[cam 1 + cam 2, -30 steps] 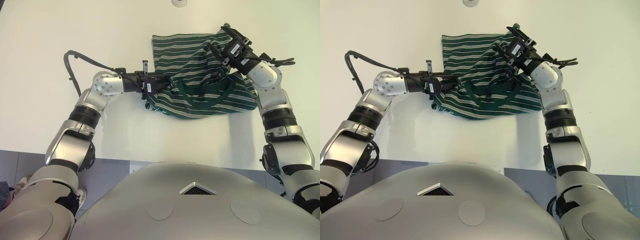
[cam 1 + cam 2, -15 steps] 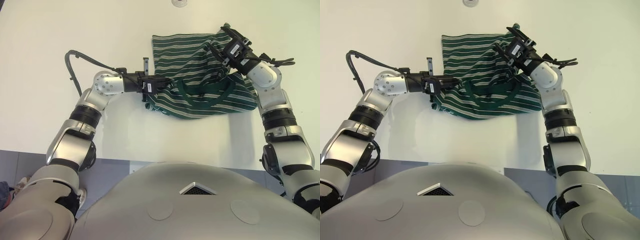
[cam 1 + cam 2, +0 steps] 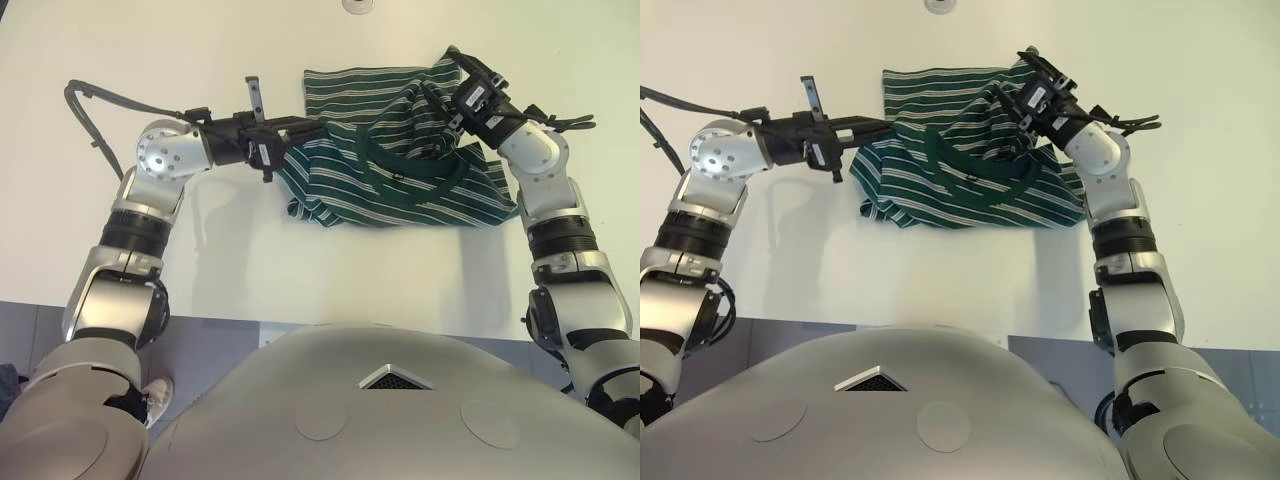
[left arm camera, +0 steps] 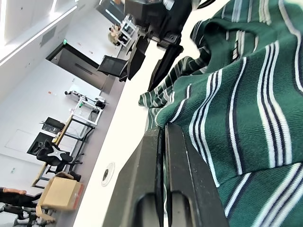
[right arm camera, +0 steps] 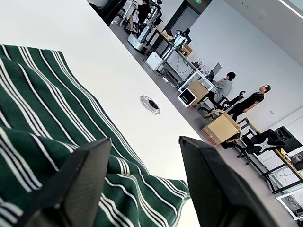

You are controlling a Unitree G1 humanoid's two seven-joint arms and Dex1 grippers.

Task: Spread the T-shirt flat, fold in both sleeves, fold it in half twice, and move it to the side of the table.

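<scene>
T-shirt [image 3: 400, 150]: lies crumpled on the white counter [image 3: 150, 40], between the two hands, in the far middle part of it.
Long axis: the heap runs from the robot's left to its right, wider than it is deep; its stripes mostly follow that line.
Far part: one layer lies flatter, with a straight edge along the far side.
Near part: loose folds are bunched up, with a rounded, uneven near edge.
Collar [image 3: 405, 187]: a plain dark green ribbed band, looping in a U on top of the folds, its bend toward the robot.
Material: soft knit, dark green with thin white and dark stripes in groups.
Left hand [image 3: 298, 130]: at the shirt's left end, fingers [image 4: 177, 156] pressed together and pinching a fold of the cloth, which rises off the counter there.
Right hand [image 3: 440, 110]: at the shirt's far right corner, its two dark fingers [image 5: 83, 175] standing well apart over the striped cloth.
Counter surface: smooth and matte, with a small round fitting [image 5: 149, 104] set in beyond the shirt.
</scene>
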